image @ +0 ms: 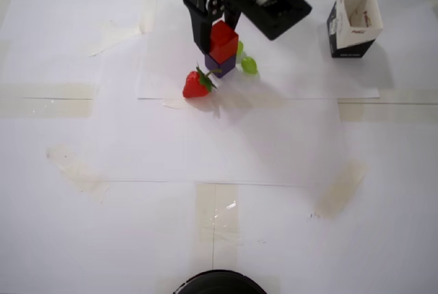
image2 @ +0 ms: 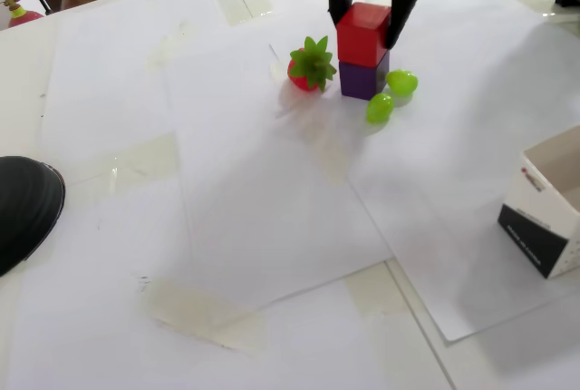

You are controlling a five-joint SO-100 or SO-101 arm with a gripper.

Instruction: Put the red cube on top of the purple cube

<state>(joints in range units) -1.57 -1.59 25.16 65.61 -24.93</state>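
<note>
The red cube (image: pixel 224 39) (image2: pixel 363 34) rests squarely on the purple cube (image: pixel 220 68) (image2: pixel 362 81) at the far middle of the paper sheet. My black gripper (image: pixel 217 34) (image2: pixel 364 32) comes down from above, with one finger on each side of the red cube, pressing against its faces. In the overhead view, only a strip of the purple cube shows below the red one.
A red strawberry (image: pixel 196 83) (image2: pixel 308 67) lies just left of the stack. Two green grapes (image: pixel 248 65) (image2: pixel 390 95) lie to its right. An open black-and-white paper box (image: pixel 352 22) (image2: pixel 546 216) stands at the right. A black rounded object (image2: pixel 23 209) sits at the table edge.
</note>
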